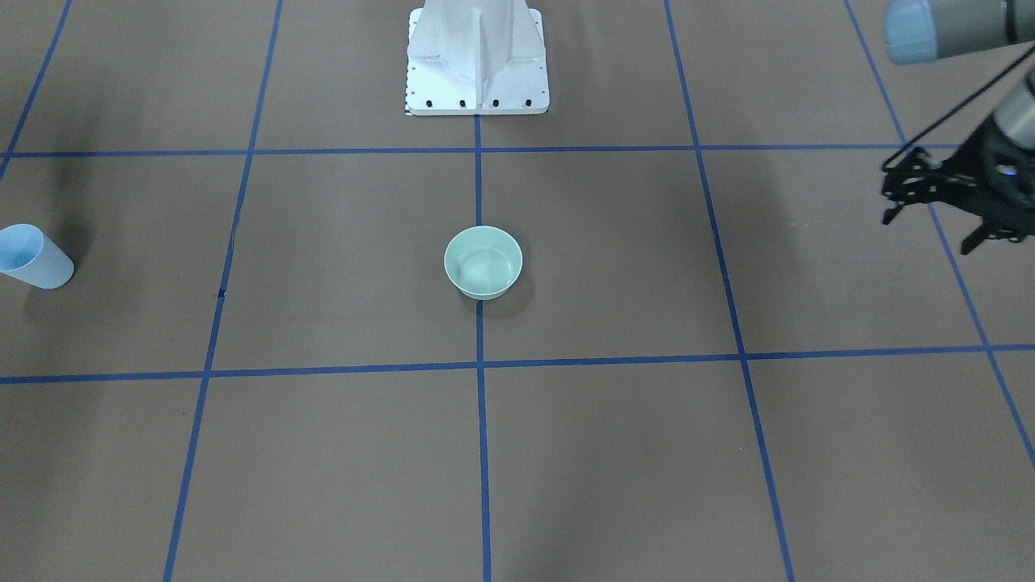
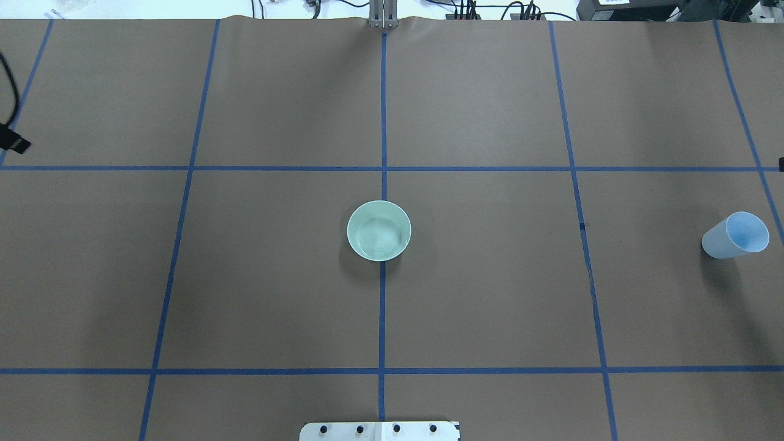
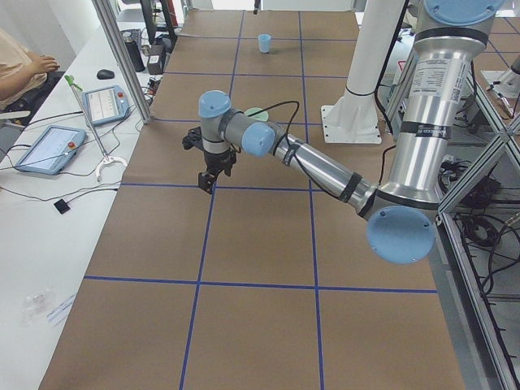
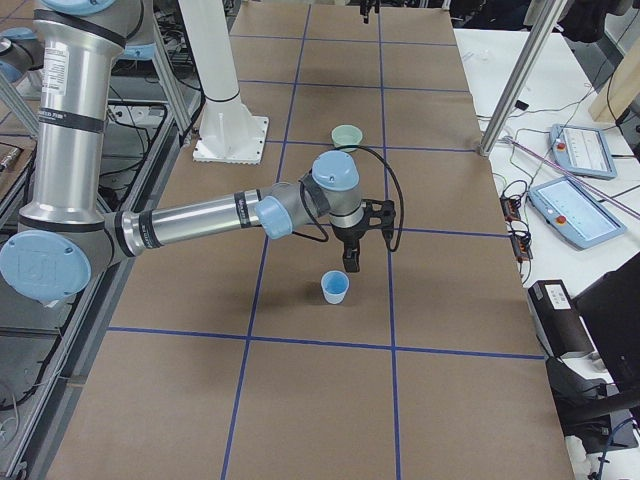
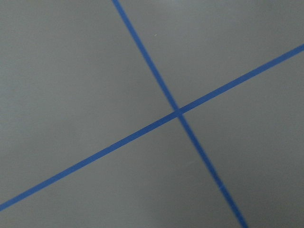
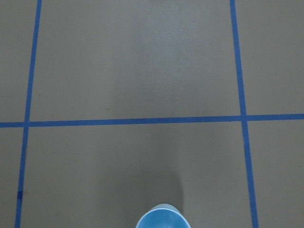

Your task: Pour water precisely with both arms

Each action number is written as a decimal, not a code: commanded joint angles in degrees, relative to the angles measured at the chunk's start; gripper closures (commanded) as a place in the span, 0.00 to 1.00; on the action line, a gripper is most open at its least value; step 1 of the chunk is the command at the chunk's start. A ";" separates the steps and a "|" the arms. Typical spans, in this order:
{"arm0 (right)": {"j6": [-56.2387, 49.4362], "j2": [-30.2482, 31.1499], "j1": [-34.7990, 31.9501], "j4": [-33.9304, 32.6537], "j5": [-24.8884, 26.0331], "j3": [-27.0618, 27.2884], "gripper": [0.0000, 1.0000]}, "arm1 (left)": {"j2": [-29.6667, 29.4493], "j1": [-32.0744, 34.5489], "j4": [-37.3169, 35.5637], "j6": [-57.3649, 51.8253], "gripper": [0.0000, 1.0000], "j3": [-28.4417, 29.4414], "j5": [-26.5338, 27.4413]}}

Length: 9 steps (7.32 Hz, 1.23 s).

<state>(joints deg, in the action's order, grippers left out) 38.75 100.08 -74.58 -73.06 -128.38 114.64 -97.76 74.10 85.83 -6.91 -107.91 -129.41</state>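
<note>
A pale green bowl (image 1: 483, 261) stands at the table's middle (image 2: 379, 231); faint rings in it look like a shallow pool of clear water (image 2: 376, 236). A light blue cup (image 2: 735, 236) stands upright far on my right side (image 1: 32, 257). My left gripper (image 1: 928, 233) hangs open and empty above the table, far to the bowl's left (image 3: 213, 175). My right gripper (image 4: 350, 262) hangs just above and beside the cup (image 4: 335, 288); it is open. The cup's rim (image 6: 161, 219) shows at the bottom of the right wrist view.
Brown table cover with a blue tape grid (image 2: 383, 168). The white pedestal base (image 1: 477, 61) stands at the robot's edge. The left wrist view shows only a tape crossing (image 5: 178, 112). Tablets and cables lie on the side benches (image 3: 49, 146).
</note>
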 commanded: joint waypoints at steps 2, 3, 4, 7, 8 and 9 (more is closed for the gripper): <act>18.16 8.87 9.24 17.37 8.56 1.99 0.00 | 5.83 11.66 2.31 -8.65 0.00 6.92 -0.84; 21.77 10.47 12.14 19.69 12.16 1.99 0.00 | 5.92 12.73 2.42 -8.39 0.00 7.02 -0.84; 25.63 12.83 15.65 22.76 17.24 1.99 0.00 | 7.40 14.05 2.59 -8.39 0.00 6.84 -0.84; 42.84 16.62 33.37 25.51 40.84 1.91 0.00 | 9.08 14.94 2.68 -8.30 0.00 6.14 -0.93; 47.69 17.94 38.66 25.34 47.72 1.90 0.00 | 9.08 14.94 2.68 -8.30 0.00 6.14 -0.93; 53.39 18.13 44.11 24.29 55.45 1.38 0.00 | 9.08 14.94 2.68 -8.30 0.00 6.14 -0.93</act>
<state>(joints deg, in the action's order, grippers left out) 84.89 117.40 -37.78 -47.94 -82.99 116.44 -88.75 88.98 88.50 -15.21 -101.73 -130.34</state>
